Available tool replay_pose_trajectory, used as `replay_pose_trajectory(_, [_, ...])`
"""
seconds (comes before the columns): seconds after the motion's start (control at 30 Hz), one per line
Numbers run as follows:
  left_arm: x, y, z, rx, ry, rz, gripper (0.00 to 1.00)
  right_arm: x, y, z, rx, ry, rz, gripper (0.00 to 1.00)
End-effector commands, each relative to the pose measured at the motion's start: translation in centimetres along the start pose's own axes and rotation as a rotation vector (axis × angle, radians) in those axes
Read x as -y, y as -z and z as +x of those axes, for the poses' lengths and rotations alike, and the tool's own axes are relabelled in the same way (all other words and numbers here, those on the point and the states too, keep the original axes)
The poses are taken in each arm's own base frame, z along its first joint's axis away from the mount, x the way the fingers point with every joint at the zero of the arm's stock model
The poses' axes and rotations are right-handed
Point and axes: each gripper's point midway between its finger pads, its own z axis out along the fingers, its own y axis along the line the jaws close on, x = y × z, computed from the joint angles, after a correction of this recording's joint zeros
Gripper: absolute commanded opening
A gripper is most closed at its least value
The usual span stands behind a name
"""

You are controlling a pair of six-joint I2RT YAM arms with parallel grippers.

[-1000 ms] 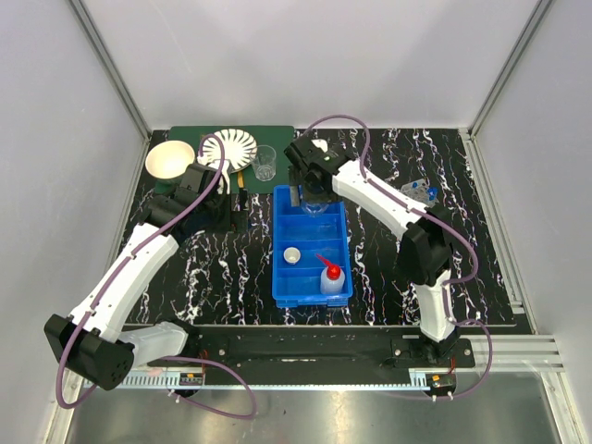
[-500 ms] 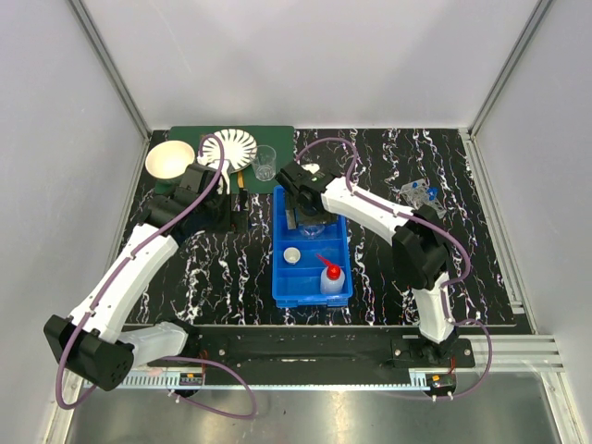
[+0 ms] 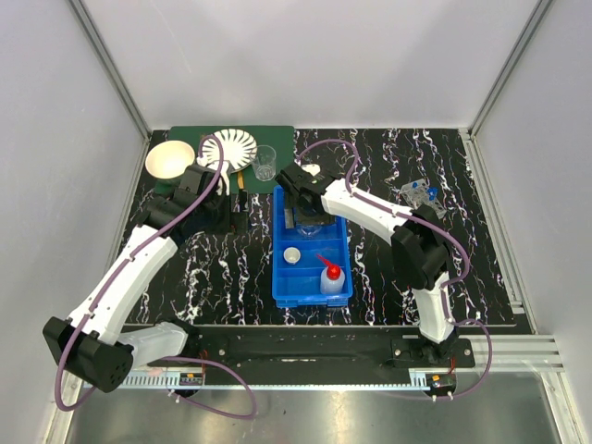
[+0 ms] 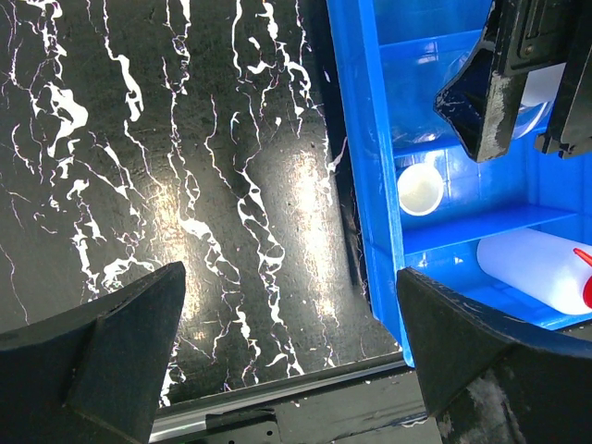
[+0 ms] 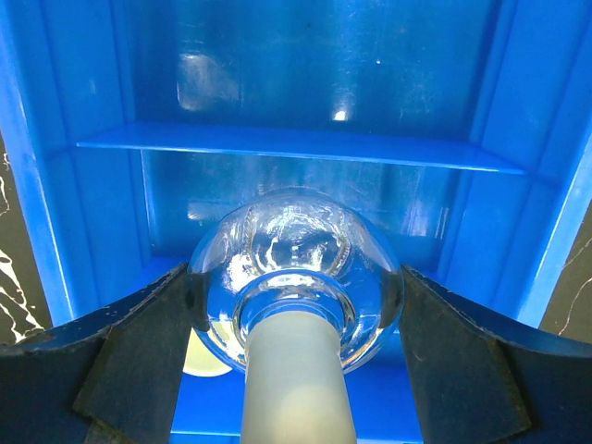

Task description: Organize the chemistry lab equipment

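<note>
Holding the clear round-bottomed glass flask (image 5: 294,242) by its bulb, my right gripper (image 5: 296,291) has its jaws set wide and pressed on the two sides of the sphere at its broadest. The flask hangs inside the walls of the big blue compartmented plastic bin (image 5: 37,231), past the pocket where the small round white lid (image 4: 418,190) lies. I cannot tell whether the glass touches the bin floor.

I judge it light, rigid, slick and breakable. A curved bulb can squirt out of flat fingers, so the grip should be gentle and sit on the widest part. The frosted white neck would be the steadier place to hold.

Its long axis runs neck to bulb. The neck points back toward my wrist and the bulb leads down into the bin.

My left gripper (image 4: 289,277) hovers with its jaws fully apart and empty above the black white-veined tabletop (image 4: 185,139), just beside the bin in which the white red-nozzled squeeze bottle (image 4: 532,264) lies.
</note>
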Motion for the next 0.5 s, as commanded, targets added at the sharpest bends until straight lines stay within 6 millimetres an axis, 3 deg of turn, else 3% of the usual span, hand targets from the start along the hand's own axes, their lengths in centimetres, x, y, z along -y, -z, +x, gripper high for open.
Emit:
replay_pose_trajectory(0.0, [0.4,0.6,-0.8,0.045,-0.003,0.03,0.99,-1.1,1.5,-1.6,0.072,-0.046,-0.045,0.45])
replay_pose_trajectory(0.47, [0.4,0.7,-0.8,0.047,-0.003,0.032,0.99,-0.9,0.1,-0.5,0.051,-0.051,-0.034,0.46])
